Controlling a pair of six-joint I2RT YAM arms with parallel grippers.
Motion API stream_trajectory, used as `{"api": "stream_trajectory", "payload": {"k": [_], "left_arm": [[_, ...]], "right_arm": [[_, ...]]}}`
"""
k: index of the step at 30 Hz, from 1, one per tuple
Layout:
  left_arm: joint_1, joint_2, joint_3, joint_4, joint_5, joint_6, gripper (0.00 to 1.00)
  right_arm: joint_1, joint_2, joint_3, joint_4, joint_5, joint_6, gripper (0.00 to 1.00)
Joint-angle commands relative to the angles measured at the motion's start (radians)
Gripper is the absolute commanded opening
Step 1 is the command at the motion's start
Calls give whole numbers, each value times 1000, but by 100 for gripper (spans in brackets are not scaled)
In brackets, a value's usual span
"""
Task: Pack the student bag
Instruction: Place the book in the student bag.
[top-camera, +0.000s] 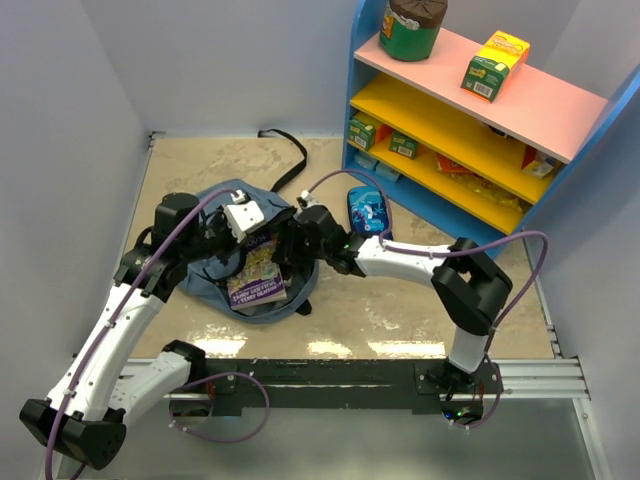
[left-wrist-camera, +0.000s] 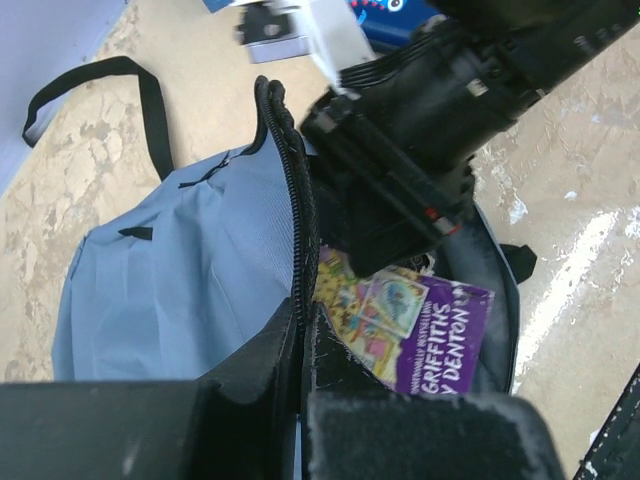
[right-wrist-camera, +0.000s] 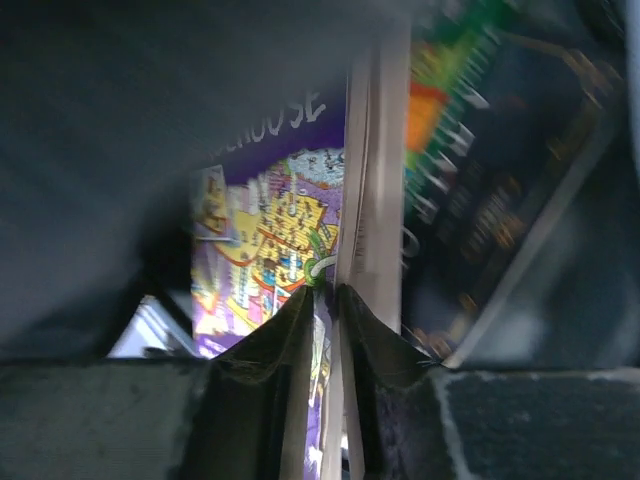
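Observation:
The slate-blue student bag (top-camera: 215, 262) lies open on the floor between the arms. My left gripper (top-camera: 258, 230) is shut on the bag's black zipper edge (left-wrist-camera: 298, 230) and holds the opening up; its jaws meet on the fabric in the left wrist view (left-wrist-camera: 303, 318). My right gripper (top-camera: 284, 248) reaches into the opening and is slightly open at the edge of a purple and yellow picture book (right-wrist-camera: 270, 235). The book (top-camera: 255, 277) sits partly inside the bag and also shows in the left wrist view (left-wrist-camera: 425, 325). A darker book (right-wrist-camera: 490, 200) lies beside it inside the bag.
A small dark-blue printed pencil case (top-camera: 367, 210) lies on the floor right of the bag. A blue shelf unit (top-camera: 470, 120) with boxes stands at the back right. A black bag strap (top-camera: 290, 160) trails toward the back wall.

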Motion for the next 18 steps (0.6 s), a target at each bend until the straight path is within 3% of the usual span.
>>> {"api": "stream_trajectory", "payload": {"k": [1, 2, 3, 7, 11, 12, 14, 18], "left_arm": [[-4, -4, 63, 67, 53, 7, 0], [-4, -5, 65, 61, 51, 10, 0], [-5, -10, 63, 59, 48, 16, 0], [-4, -20, 46, 59, 39, 23, 0], [-4, -22, 31, 67, 34, 27, 0], [-4, -20, 32, 68, 34, 22, 0], [-4, -17, 43, 68, 36, 17, 0], [-5, -5, 69, 68, 39, -2, 0]], "right_arm": [[34, 38, 127, 51, -22, 20, 25], [34, 35, 129, 32, -3, 12, 31], [34, 13, 109, 17, 21, -6, 44], [35, -125, -36, -8, 165, -35, 49], [67, -326, -240, 101, 240, -54, 32], [104, -357, -301, 119, 257, -81, 16], [146, -428, -351, 173, 288, -121, 2], [288, -423, -397, 199, 349, -172, 0]]}}
